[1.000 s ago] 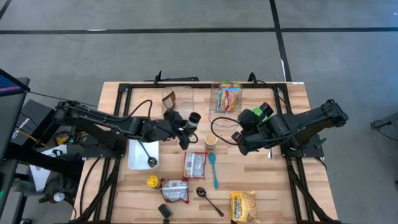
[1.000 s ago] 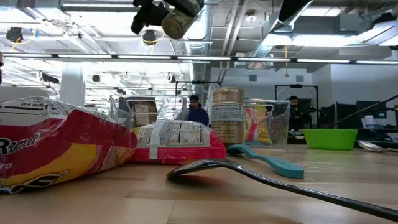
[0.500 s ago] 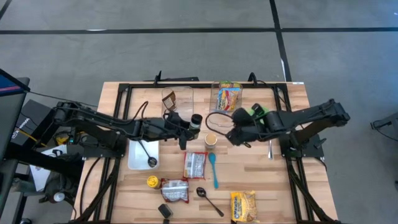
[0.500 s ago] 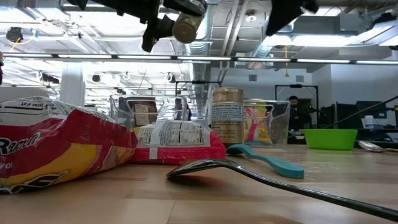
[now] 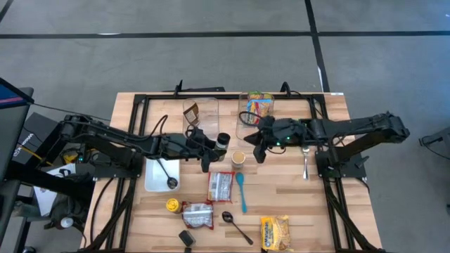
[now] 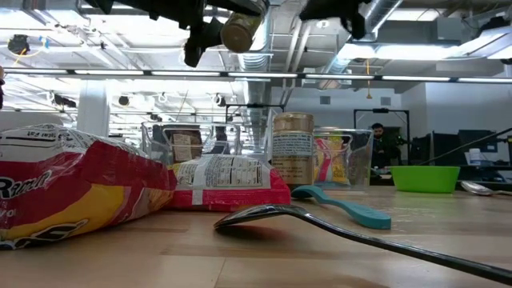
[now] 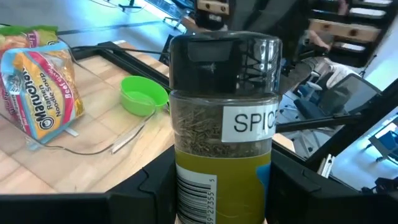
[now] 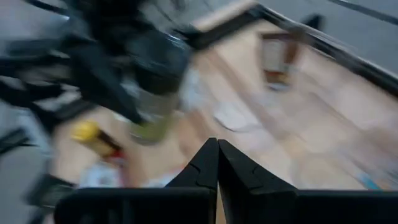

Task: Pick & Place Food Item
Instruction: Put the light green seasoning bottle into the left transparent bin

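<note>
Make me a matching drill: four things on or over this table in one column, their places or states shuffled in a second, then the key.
1. spice jar
2. teal spoon
3. green bowl
4. right end effector

A. shut, empty
B. lying flat on the wood
C. held in the left end effector, above the table
D. on the table near the noodle packs

Pairs: 1-C, 2-B, 3-D, 4-A

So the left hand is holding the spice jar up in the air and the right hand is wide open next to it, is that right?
Not quite. The left hand does hold the spice jar up off the table, but the right hand is shut, not open: the right wrist view shows its two fingers pressed together. It hovers near the jar.
</note>
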You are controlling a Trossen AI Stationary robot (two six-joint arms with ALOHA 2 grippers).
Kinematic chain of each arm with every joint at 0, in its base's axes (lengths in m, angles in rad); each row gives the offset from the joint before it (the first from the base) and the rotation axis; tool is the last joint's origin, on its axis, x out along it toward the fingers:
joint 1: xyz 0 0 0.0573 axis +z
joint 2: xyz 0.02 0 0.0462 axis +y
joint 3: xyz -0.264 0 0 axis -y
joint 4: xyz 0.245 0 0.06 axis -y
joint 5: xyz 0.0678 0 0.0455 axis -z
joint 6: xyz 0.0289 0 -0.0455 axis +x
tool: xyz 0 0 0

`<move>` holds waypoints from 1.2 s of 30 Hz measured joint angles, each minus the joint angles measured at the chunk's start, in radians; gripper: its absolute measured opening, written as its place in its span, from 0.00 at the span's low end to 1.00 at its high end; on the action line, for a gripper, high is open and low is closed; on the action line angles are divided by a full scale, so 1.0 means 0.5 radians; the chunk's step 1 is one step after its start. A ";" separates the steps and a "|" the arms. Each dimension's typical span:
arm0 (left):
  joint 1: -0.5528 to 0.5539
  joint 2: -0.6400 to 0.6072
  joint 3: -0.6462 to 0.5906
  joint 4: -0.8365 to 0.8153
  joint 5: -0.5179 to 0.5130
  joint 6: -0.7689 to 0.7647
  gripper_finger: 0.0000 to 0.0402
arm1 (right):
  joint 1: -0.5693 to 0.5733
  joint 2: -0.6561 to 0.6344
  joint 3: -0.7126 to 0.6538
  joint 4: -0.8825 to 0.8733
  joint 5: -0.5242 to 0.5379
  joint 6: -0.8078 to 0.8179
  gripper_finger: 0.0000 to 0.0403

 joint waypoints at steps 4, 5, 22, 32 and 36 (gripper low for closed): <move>0.000 0.000 0.000 0.052 0.050 -0.002 0.42 | 0.017 -0.014 -0.178 0.411 -0.082 -0.008 0.00; 0.000 0.000 0.000 0.070 0.074 -0.002 0.42 | 0.027 -0.014 -0.219 0.503 -0.082 -0.008 0.00; 0.000 0.000 0.001 0.086 0.246 -0.062 0.42 | 0.085 -0.013 -0.385 0.974 -0.239 0.043 0.00; 0.000 0.000 0.001 0.213 0.221 -0.070 0.42 | 0.085 -0.011 -0.385 0.922 -0.242 0.087 0.25; 0.005 0.000 0.001 0.328 0.186 -0.069 0.42 | 0.085 -0.011 -0.385 0.933 -0.242 0.060 0.40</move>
